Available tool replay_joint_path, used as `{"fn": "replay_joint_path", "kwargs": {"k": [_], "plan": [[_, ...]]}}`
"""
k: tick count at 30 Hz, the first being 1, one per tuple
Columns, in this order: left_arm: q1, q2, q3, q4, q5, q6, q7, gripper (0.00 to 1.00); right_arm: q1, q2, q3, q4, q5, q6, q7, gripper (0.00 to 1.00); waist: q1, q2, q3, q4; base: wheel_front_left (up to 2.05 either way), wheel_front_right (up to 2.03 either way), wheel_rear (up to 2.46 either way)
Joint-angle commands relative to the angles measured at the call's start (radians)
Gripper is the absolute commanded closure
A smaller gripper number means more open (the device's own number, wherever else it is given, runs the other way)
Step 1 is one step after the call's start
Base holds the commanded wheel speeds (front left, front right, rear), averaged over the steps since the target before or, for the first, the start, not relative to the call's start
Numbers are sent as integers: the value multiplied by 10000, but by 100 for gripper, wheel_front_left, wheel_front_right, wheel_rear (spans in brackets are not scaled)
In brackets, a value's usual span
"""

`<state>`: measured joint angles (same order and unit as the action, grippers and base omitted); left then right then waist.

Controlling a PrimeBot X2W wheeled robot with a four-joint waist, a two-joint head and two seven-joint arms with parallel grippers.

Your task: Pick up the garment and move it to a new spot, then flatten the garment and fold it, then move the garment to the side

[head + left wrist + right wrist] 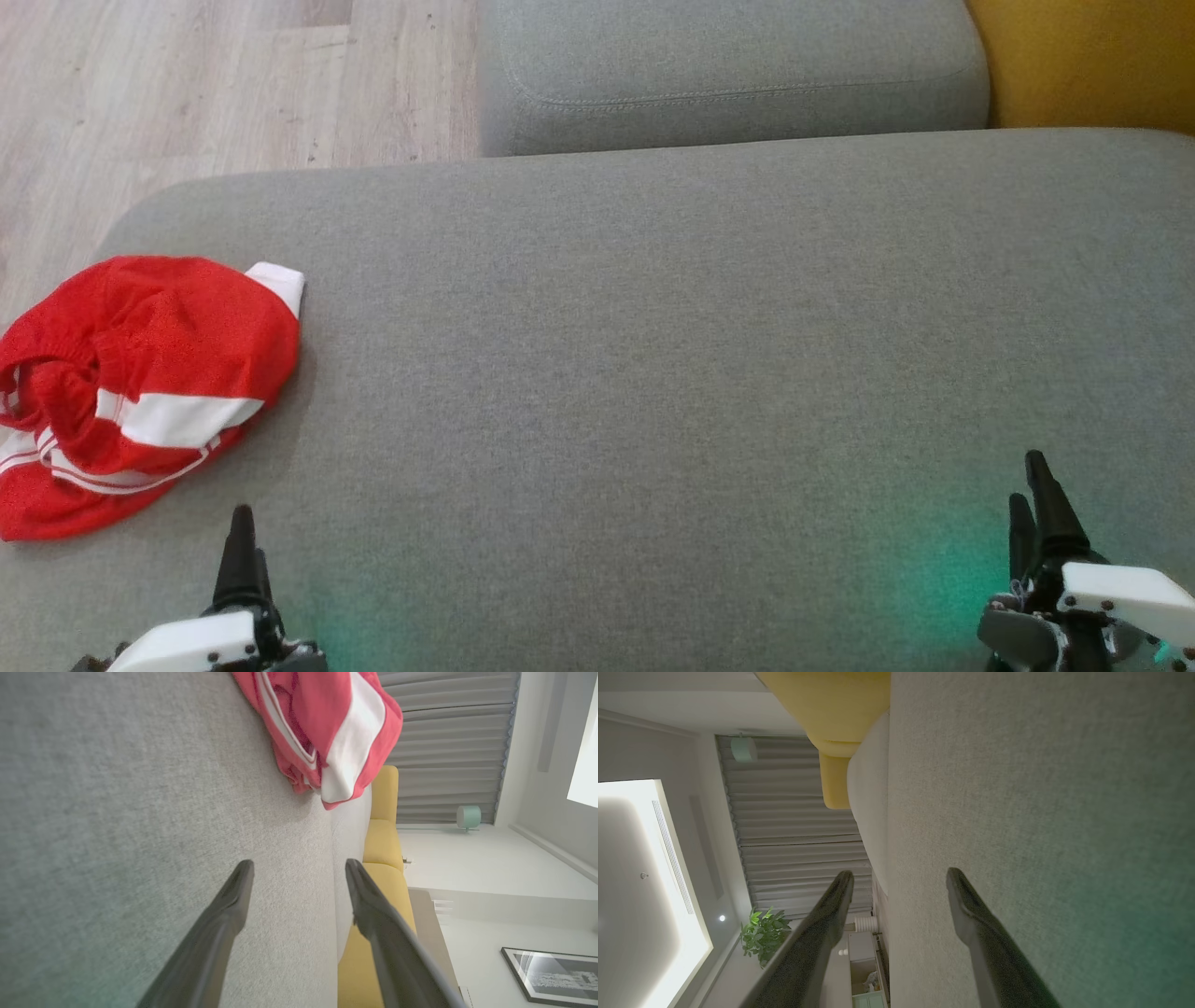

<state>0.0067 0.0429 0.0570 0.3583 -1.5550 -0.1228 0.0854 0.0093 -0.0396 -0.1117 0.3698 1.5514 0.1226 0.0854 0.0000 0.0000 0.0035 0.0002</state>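
A red garment (131, 383) with white stripes lies crumpled at the left edge of the grey sofa seat (653, 355). In the left wrist view the same garment (327, 728) sits beyond the fingers, untouched. My left gripper (245, 551) hovers low at the bottom left, just right of the garment, open with nothing between its fingers (229, 910). Far from the cloth, my right gripper (1041, 509) stands at the bottom right, also open and empty, its fingers (971, 914) spread above the bare seat.
A second grey cushion (728, 75) lies behind the seat, with a yellow cushion (1092, 56) at the far right. Wooden floor (187, 84) shows at the upper left, past the seat's rounded corner. A green glow tints the fabric near both grippers.
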Motion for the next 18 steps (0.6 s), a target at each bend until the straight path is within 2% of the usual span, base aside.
{"fn": "replay_joint_path", "kwargs": {"k": [1,18], "plan": [[-438,24,-64,-413,346,-9,-108,0,-425,-17,39,-387,-327,9,-133,0,0,0,-3,5,0,0,0],[-428,31,-616,-1072,2853,526,-583,0,-378,-30,642,-779,-2992,19,-604,0,0,0,-82,24,0,0,0]]}}
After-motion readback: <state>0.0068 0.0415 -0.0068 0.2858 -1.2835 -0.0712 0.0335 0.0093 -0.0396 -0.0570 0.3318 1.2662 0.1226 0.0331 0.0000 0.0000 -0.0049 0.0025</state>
